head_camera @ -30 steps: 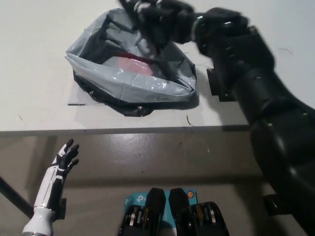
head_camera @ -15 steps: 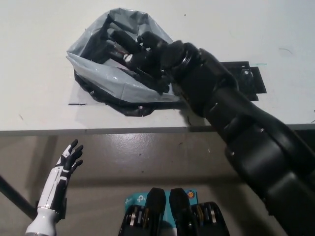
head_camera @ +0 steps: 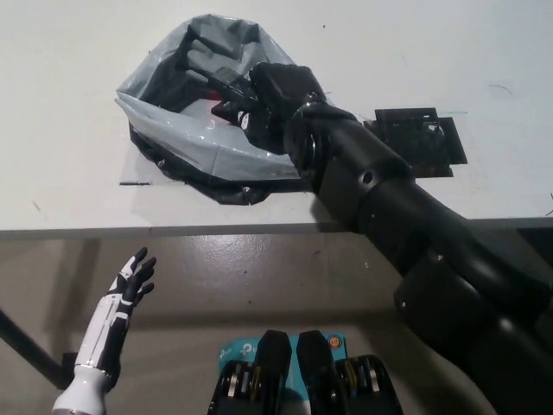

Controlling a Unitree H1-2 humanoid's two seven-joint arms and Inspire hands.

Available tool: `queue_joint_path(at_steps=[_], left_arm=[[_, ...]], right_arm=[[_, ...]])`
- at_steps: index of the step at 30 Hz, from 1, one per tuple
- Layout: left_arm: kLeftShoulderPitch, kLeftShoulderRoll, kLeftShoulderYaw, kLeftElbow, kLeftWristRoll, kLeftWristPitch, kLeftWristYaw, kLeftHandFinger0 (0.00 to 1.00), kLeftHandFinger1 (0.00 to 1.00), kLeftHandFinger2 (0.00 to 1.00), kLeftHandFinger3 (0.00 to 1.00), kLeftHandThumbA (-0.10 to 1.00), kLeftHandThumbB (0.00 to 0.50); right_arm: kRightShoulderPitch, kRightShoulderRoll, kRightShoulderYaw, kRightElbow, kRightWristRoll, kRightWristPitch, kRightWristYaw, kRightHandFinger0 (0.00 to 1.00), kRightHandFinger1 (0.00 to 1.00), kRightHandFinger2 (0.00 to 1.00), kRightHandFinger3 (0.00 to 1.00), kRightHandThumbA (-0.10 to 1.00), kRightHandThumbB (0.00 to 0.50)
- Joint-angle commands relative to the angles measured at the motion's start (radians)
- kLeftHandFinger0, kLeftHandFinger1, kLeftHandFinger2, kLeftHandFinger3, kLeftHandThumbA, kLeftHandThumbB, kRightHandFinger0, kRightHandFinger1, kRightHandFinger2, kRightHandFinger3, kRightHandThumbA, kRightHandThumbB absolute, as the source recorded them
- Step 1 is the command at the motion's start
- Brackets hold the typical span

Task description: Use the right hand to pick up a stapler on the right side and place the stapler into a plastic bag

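Right hand (head_camera: 246, 93) outstretched, left hand (head_camera: 132, 280) splayed low

Bright, even light falls on the white table (head_camera: 69, 173). The bag (head_camera: 173, 143) shines in spots. The picture is a bit soft.

A grey plastic bag (head_camera: 173, 130) lies on a white table (head_camera: 69, 190), and its mouth is open. The black right hand (head_camera: 259, 95) reaches into the mouth of the bag. It is too dark in there to tell what the hand holds. A small bit of red (head_camera: 216, 91) shows inside, next to the hand. A flat black square (head_camera: 419, 138) lies on the table to the right of the arm. The white left hand (head_camera: 131, 281) hangs low over the floor (head_camera: 259, 277), holding nothing, fingers spread.
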Motion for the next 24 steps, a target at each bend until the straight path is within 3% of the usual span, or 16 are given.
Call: queue_joint_path(at_steps=[1,4,5,6,7,8,9,11,13,15,21,24], left_arm=[[0.002,0.055,-0.022,-0.093,0.021,-0.021,-0.051,1.0,1.0,1.0,1.0,1.0,0.021],[0.002,0.055,-0.028,-0.099,0.029,-0.012,-0.05,1.0,1.0,1.0,1.0,1.0,0.002],[0.001,0.055,-0.028,-0.099,0.03,-0.011,-0.05,1.0,1.0,1.0,1.0,1.0,0.0],[-0.002,0.056,-0.029,-0.1,0.03,-0.007,-0.052,1.0,1.0,1.0,1.0,1.0,0.0],[-0.004,0.056,-0.031,-0.099,0.032,-0.008,-0.053,1.0,1.0,1.0,1.0,1.0,0.004],[-0.004,0.056,-0.031,-0.099,0.032,-0.009,-0.052,1.0,1.0,1.0,1.0,1.0,0.004],[-0.005,0.055,-0.032,-0.097,0.037,-0.012,-0.05,1.0,1.0,1.0,1.0,1.0,0.004],[-0.01,0.058,-0.035,-0.096,0.034,-0.005,-0.051,1.0,1.0,1.0,1.0,1.0,0.003],[-0.017,0.059,-0.037,-0.095,0.03,-0.002,-0.055,1.0,1.0,1.0,1.0,1.0,0.003],[-0.022,0.06,-0.04,-0.095,0.03,0.001,-0.057,1.0,1.0,1.0,1.0,1.0,0.005],[-0.029,0.065,-0.049,-0.093,0.036,0.004,-0.06,1.0,1.0,1.0,1.0,1.0,0.007],[-0.031,0.067,-0.055,-0.094,0.041,0.006,-0.063,1.0,1.0,1.0,1.0,1.0,0.011]], right_arm=[[-0.144,-0.003,0.076,-0.039,-0.192,-0.227,-0.357,0.0,0.0,0.22,0.2,0.32,0.252],[-0.137,0.002,0.067,-0.037,-0.186,-0.228,-0.354,0.0,0.01,0.24,0.21,0.38,0.288],[-0.136,0.002,0.064,-0.036,-0.183,-0.231,-0.345,0.06,0.15,0.44,0.39,0.4,0.316],[-0.135,0.001,0.056,-0.035,-0.174,-0.239,-0.32,0.27,0.42,0.68,0.68,0.48,0.376],[-0.134,0.0,0.046,-0.032,-0.161,-0.249,-0.271,0.56,0.68,0.89,0.99,0.55,0.391],[-0.135,0.0,0.043,-0.031,-0.16,-0.251,-0.261,0.67,0.78,0.97,1.0,0.57,0.396],[-0.134,-0.002,0.034,-0.029,-0.154,-0.262,-0.242,0.87,0.96,1.0,1.0,0.63,0.414],[-0.131,-0.006,0.021,-0.022,-0.155,-0.284,-0.238,1.0,1.0,1.0,1.0,0.69,0.452],[-0.133,-0.009,0.01,-0.02,-0.158,-0.297,-0.235,1.0,1.0,1.0,1.0,0.84,0.446],[-0.135,-0.01,0.004,-0.018,-0.165,-0.304,-0.25,1.0,1.0,1.0,1.0,0.9,0.449],[-0.138,-0.013,-0.02,-0.014,-0.187,-0.295,-0.264,1.0,1.0,1.0,1.0,0.93,0.406],[-0.132,-0.023,-0.024,-0.014,-0.196,-0.288,-0.262,1.0,1.0,1.0,1.0,0.99,0.424]])
